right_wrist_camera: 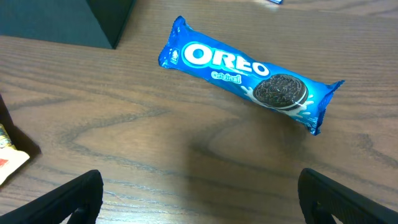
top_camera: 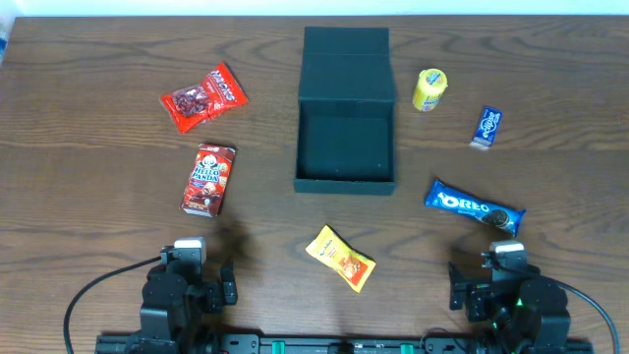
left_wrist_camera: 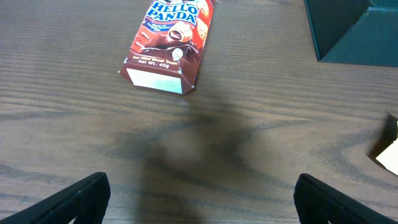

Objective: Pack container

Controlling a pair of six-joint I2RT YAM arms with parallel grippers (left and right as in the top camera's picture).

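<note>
Box point(left_wrist_camera: 168, 46) — "HELLO PANDA" on the front, with "Net Wt.: 40g" below it. Blue pack point(right_wrist_camera: 249, 74) — "OREO" in white, "Original" beneath. Red packet point(top_camera: 203, 97), yellow tub point(top_camera: 429, 89), small blue packet point(top_camera: 486, 127): print too small to read.

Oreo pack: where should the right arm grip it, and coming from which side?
Grip the Oreo pack mid-length, across its narrow width, descending from above with the right gripper. It lies flat on the table, slanted, so turn the jaws square to its long axis.
</note>
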